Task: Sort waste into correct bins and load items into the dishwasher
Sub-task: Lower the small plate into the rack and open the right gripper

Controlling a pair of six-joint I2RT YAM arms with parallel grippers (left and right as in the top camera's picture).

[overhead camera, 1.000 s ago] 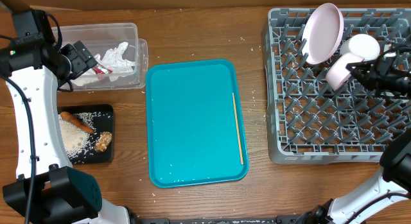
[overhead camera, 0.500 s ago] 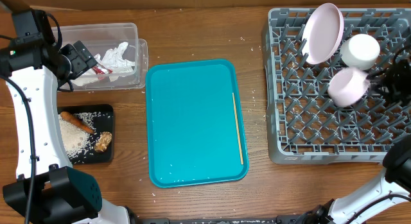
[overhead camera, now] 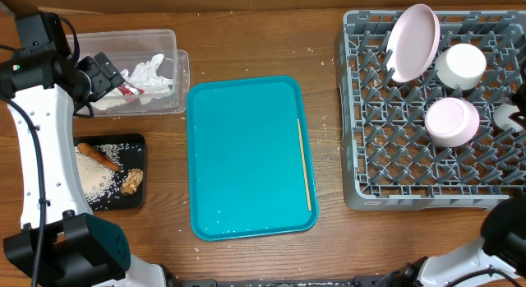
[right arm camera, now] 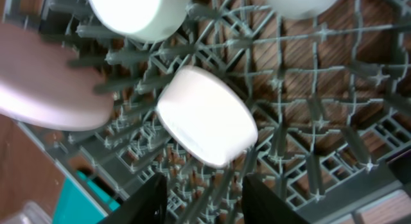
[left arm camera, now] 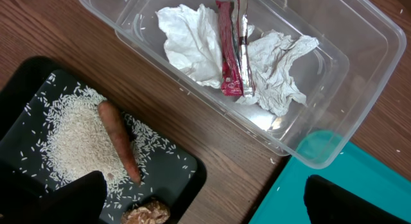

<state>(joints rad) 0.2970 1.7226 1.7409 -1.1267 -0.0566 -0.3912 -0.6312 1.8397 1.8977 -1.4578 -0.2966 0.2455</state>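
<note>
Overhead: the grey dish rack [overhead camera: 411, 198] sits at the table's right edge, with a pink bowl [overhead camera: 452, 121] upturned on its pegs. The chopstick [overhead camera: 304, 164] lies along the teal tray's [overhead camera: 246, 155] right edge.

Left wrist: the left gripper [left arm camera: 205, 208] is spread wide and empty, above the clear tub [left arm camera: 350, 70] and black tray [left arm camera: 26, 95].

Right wrist: the right gripper [right arm camera: 202, 198] has its jaws parted and holds nothing, just beside the bowl.
</note>
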